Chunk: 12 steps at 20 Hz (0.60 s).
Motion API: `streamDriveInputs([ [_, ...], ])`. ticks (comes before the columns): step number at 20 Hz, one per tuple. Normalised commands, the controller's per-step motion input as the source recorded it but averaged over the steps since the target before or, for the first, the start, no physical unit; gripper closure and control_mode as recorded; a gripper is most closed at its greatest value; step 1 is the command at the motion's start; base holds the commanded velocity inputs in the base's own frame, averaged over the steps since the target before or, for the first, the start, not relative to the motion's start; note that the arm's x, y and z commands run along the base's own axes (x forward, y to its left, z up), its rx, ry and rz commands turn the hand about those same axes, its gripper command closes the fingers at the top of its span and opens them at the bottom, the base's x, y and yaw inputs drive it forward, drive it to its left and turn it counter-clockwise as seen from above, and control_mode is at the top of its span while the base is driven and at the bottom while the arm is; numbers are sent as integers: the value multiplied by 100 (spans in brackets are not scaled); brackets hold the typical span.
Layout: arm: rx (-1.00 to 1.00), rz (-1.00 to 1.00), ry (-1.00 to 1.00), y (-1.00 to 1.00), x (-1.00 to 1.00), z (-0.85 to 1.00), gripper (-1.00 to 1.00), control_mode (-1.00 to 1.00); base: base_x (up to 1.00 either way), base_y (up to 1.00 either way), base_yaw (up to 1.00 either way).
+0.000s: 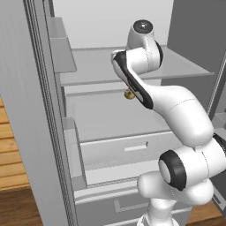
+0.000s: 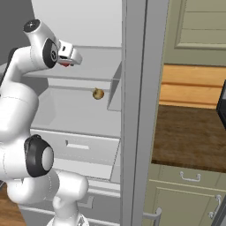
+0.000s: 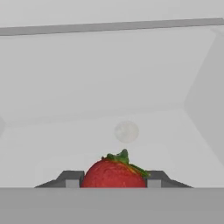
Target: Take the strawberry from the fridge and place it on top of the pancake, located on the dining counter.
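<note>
Clearly, the strawberry [image 3: 114, 173] is seen up close in the hand view, red with a green cap, pinched between the two dark fingertips [image 3: 72, 178]. From the right base view the gripper [image 2: 67, 62] is seen closed down on it over an upper shelf [image 2: 95, 73] of the open fridge [image 2: 132, 110]. A yellowish-brown fruit [image 1: 129, 93] is shown on the shelf below.
</note>
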Motion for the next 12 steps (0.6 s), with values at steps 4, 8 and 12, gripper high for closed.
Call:
streamDriveInputs([
  [4,0,4,-11,1,-48,0,100,-100,0,0,0],
  [8,0,11,-19,-40,-86,0,100,-100,0,0,0],
  [12,0,28,-4,-48,-97,8,100,-100,0,0,0],
])
